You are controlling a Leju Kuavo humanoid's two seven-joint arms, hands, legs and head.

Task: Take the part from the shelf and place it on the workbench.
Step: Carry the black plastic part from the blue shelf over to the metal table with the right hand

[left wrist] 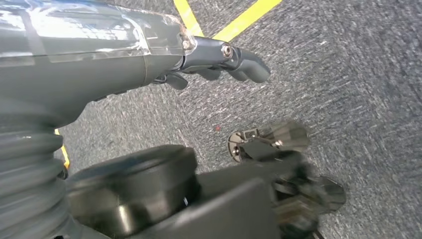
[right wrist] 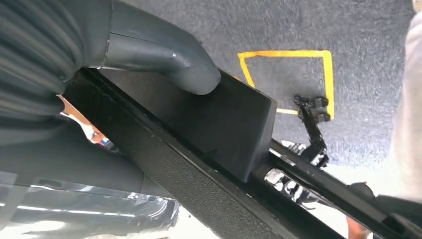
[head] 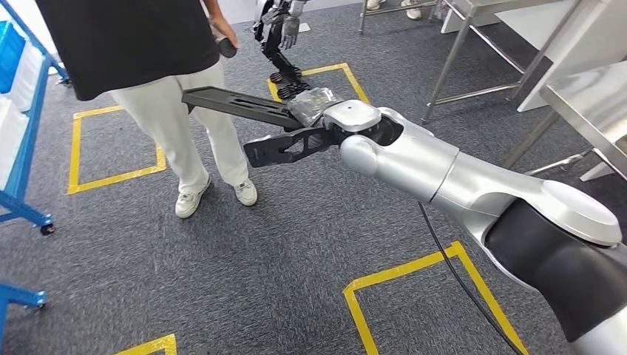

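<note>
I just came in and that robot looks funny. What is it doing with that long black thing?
The robot's right hand holds a long black part, sticking out over the grey carpet. Its thumb presses on the part. A person stands close in front. A metal workbench is off to the right; the part is not on it yet. The left hand hangs over the floor, holding nothing.

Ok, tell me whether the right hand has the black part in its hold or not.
In its hold. The right hand grips the long black part clear of the carpet; in the right wrist view the thumb presses on it.
</note>
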